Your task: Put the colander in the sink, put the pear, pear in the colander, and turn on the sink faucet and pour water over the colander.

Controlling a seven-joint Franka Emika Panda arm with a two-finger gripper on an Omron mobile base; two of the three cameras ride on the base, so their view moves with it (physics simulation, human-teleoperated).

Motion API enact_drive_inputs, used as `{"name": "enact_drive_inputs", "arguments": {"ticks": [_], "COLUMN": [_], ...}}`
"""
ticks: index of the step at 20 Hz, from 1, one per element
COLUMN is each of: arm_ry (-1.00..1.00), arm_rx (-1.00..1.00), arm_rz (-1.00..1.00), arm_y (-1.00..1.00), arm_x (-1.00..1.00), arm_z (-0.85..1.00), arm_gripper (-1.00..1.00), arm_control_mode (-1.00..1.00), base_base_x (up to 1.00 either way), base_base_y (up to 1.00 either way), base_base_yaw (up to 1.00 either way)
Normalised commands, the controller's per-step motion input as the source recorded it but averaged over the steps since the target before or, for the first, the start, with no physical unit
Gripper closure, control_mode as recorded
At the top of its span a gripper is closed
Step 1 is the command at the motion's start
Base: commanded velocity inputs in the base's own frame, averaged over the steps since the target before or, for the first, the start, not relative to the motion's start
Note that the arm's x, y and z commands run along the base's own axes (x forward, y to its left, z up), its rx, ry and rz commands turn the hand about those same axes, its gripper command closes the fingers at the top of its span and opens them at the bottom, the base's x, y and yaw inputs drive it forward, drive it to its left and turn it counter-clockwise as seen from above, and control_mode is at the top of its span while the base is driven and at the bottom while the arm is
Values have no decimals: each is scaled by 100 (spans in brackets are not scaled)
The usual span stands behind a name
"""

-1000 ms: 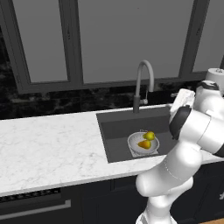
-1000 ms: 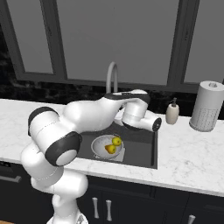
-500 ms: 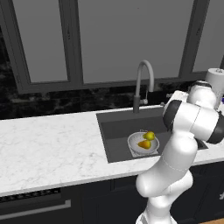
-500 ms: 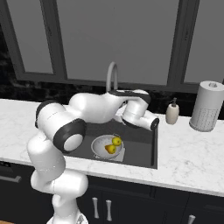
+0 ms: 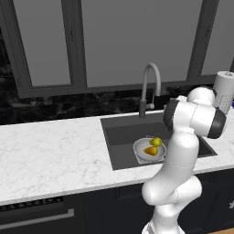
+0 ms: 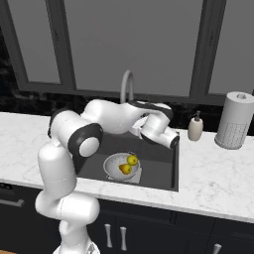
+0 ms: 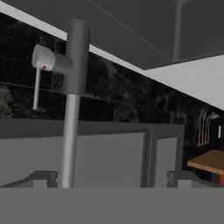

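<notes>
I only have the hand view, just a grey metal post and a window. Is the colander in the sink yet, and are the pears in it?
Observer: Yes. The small round silvery perforated colander sits on the floor of the large dark grey rectangular sink, with both small yellow pears inside it.
Operator: Is any water running?
Observer: No stream shows below the spout of the tall grey gooseneck faucet in either base view.
Operator: Where is my gripper?
Observer: The gripper hangs open and empty over the sink, to the right of the faucet's base.
</notes>
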Motion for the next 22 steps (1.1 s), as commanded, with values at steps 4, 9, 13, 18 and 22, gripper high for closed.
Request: {"name": "enact_drive_inputs", "arguments": {"ticks": [4, 9, 13, 18, 22], "arm_ry": [0, 0, 0, 0, 0], "arm_rx": [4, 0, 0, 0, 0], "arm_rz": [0, -2, -6, -12, -10], "arm_y": [4, 13, 8, 2, 8], "arm_x": [10, 16, 17, 16, 23], "arm_z": [-6, -17, -15, -3, 0], "arm_gripper": [-100, -100, -100, -100, -100], "arm_control_mode": [-100, -100, -100, -100, -100], "base_base_x": [0, 0, 0, 0, 0], "base_base_y": [0, 0, 0, 0, 0], "base_base_yaw": [0, 0, 0, 0, 0]}}
